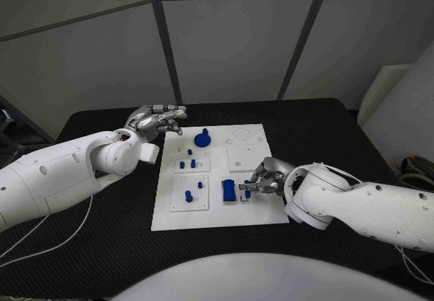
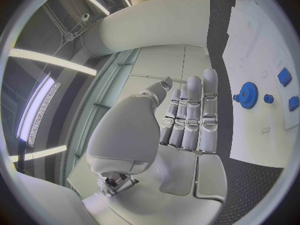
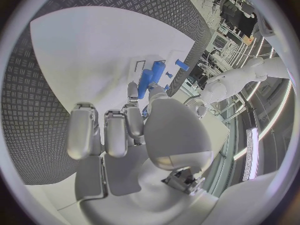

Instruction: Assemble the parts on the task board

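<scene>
The white task board (image 1: 262,210) lies mid-table. A blue gear (image 1: 201,138) (image 2: 248,95) stands near its far edge, and several small blue pegs (image 1: 187,165) stand in the left-hand plates. An upright blue block (image 1: 229,190) (image 3: 150,80) sits near the board's middle. My right hand (image 1: 260,180) (image 3: 134,130) is held above the board just right of this block, thumb and a finger pinching a small blue part (image 1: 247,187), the other fingers curled. My left hand (image 1: 155,120) (image 2: 187,120) hovers over the table beside the board's far left corner, fingers straight, holding nothing.
A square white plate (image 1: 246,157) with holes lies on the board just beyond my right hand. A thin cable (image 1: 54,232) trails over the black table at the near left. A dark object (image 1: 416,168) sits at the table's right edge.
</scene>
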`<action>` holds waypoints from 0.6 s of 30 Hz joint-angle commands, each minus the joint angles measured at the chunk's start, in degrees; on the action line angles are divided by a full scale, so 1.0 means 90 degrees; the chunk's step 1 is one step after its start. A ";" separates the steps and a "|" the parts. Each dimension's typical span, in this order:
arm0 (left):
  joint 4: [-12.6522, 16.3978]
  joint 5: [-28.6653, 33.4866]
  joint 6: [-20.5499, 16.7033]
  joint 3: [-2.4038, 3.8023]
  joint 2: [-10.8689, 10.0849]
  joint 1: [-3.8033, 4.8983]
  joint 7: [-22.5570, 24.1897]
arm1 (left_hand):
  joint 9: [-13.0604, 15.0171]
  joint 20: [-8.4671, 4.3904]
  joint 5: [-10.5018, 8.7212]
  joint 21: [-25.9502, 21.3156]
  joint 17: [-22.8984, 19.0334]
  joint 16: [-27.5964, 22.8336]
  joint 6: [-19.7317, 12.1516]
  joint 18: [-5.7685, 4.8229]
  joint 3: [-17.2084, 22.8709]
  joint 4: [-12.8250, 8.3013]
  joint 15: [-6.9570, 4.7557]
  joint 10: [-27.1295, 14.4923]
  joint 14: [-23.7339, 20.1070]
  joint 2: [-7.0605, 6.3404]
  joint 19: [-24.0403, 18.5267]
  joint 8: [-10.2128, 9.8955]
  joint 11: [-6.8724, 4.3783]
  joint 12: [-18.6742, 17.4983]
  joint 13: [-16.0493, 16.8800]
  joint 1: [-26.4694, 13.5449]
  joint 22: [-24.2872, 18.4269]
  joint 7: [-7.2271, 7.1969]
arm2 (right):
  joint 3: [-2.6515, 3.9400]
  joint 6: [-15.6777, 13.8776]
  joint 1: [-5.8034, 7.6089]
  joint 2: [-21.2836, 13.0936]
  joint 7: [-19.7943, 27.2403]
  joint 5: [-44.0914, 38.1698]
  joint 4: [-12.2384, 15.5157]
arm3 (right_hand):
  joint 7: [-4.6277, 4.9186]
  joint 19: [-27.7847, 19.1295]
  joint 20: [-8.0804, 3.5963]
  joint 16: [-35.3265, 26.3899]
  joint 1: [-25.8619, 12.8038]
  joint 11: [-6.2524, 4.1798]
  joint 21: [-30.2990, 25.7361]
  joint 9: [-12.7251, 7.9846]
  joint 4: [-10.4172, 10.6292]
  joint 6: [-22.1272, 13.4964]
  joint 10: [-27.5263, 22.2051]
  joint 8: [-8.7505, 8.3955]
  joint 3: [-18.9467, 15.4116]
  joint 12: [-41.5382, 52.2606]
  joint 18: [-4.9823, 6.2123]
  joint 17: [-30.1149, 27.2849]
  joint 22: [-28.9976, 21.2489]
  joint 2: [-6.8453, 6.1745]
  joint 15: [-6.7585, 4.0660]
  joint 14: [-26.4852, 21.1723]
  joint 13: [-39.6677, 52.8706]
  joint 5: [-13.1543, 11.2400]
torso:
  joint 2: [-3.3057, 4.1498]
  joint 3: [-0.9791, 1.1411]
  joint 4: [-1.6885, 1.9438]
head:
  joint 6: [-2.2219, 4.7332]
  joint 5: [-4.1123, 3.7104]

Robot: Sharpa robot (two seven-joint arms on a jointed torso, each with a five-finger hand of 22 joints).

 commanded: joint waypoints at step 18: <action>0.0024 0.0007 0.0057 0.0005 -0.0006 0.0014 -0.0005 | -0.0006 0.0033 0.0035 -0.0025 -0.0010 0.0043 -0.0047 0.0032 -0.0038 -0.0005 -0.0002 -0.0033 -0.0044 0.0068 -0.0027 0.0041 -0.0001 0.0045 -0.0008 -0.0006 -0.0009 -0.0011 | -0.0003 0.0364 0.0009 0.0268 -0.0083 -0.0189 -0.0290 | -0.0044 -0.0010 -0.0069 -0.0029 0.0222 -0.0030 -0.0029 0.0070 -0.0101 -0.0044 -0.0028 0.0081 -0.0055 -0.0001 -0.0088 0.0566 -0.0002 0.0056 -0.0056 0.0436 0.0010 0.0081 | -0.0002 0.0002 -0.0008 | 0.0001 0.0039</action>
